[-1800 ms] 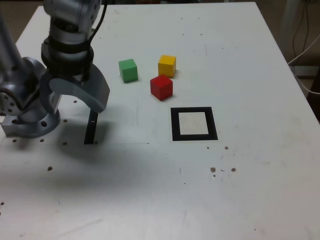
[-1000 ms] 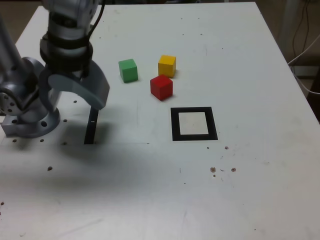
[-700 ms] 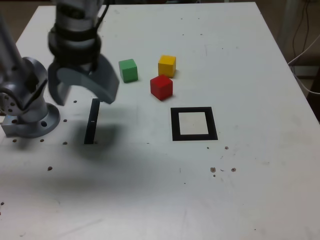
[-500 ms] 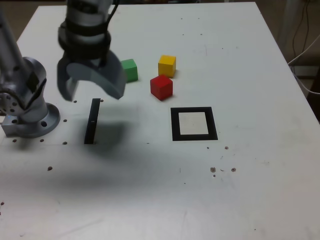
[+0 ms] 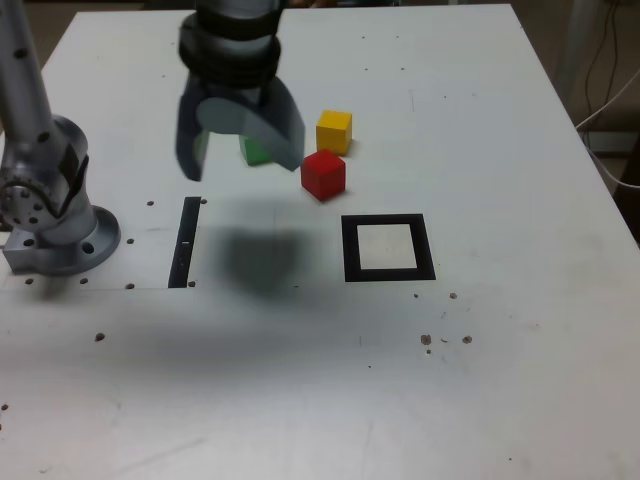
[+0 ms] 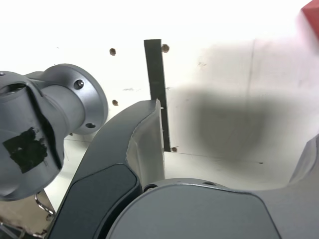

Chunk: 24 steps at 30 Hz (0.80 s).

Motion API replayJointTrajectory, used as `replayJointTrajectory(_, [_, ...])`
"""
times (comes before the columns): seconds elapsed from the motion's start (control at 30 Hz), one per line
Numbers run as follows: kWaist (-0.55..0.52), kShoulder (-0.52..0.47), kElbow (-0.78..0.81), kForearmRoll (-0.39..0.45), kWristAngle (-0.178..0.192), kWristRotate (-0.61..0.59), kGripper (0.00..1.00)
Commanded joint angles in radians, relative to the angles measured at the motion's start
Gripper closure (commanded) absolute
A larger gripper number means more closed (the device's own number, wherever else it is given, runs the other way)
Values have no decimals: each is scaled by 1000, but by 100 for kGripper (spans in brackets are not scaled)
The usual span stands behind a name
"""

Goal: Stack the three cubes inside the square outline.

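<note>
Claw (image 5: 240,150) hangs above the table (image 5: 500,380) with its jaws spread wide and nothing between them, casting a dark shadow on the surface below. Taking the square outline (image 5: 388,248) as landmark: the claw sits up and toward the exterior view's left of it, well apart. Red cube (image 5: 323,173) rests on the table just beyond the outline's far left corner, near but not touching the border. Yellow cube (image 5: 334,131) stands just behind the red one, farther from the outline, a small gap between the two. Green cube (image 5: 253,150) lies farther toward the exterior view's left, mostly hidden behind the claw's jaws; only part of its face shows. The outline's white centre is bare; none of the three cubes is inside. Narrow black strip (image 5: 183,242) lies on the table well to the exterior view's left of the outline, beside the arm's round base (image 5: 60,235). In the wrist view the strip (image 6: 155,79) and a red corner (image 6: 311,17) show.
</note>
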<state>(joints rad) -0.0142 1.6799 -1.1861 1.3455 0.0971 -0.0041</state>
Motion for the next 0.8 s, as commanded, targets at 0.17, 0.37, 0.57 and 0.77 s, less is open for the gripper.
replayJointTrajectory(0.17, [85, 69, -99, 17, -7, 31, 1])
replayJointTrajectory(0.37, [127, 126, -162, 27, -20, 45, 1])
replayJointTrajectory(0.57, [155, 196, -217, 28, -23, 61, 1])
replayJointTrajectory(0.77, [183, 259, -256, 26, -18, 66, 1])
